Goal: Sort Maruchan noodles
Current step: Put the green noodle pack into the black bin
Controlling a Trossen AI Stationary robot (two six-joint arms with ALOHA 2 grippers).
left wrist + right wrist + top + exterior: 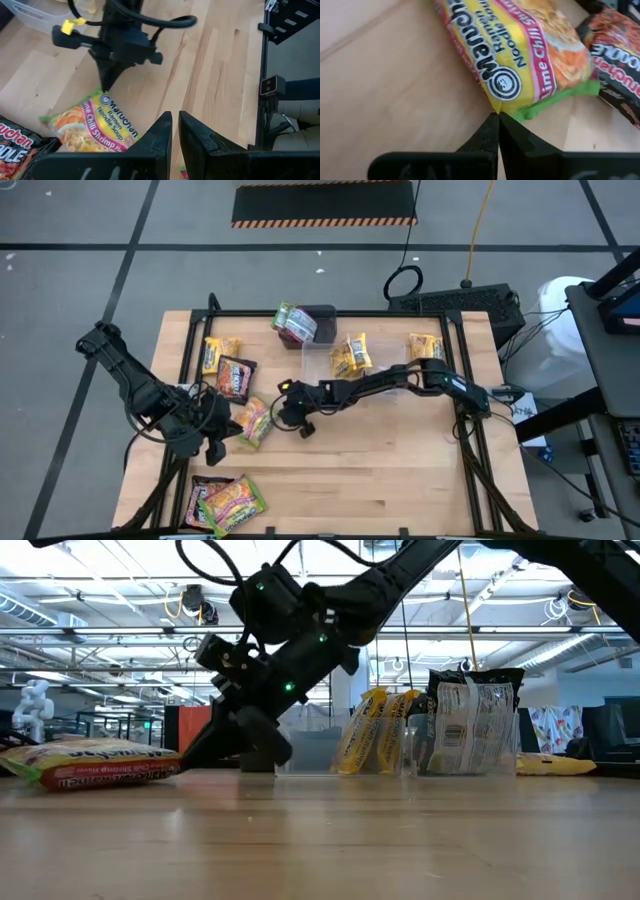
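The right gripper (497, 116) is clenched on the edge of the lime packet (520, 55), which lies flat on the table (400, 470). Just beside that packet, the left gripper (174, 125) hovers nearly closed, holding nothing, and a dark packet (236, 378) lies nearby.

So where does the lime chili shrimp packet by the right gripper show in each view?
High view: lime packet, left of centre, beside the right gripper.
Low view: at the left, beside the right gripper's fingers.
Left wrist view: lower left.
Right wrist view: upper centre, its edge at the shut fingertips.
Shared landmark: the black packet next to it.
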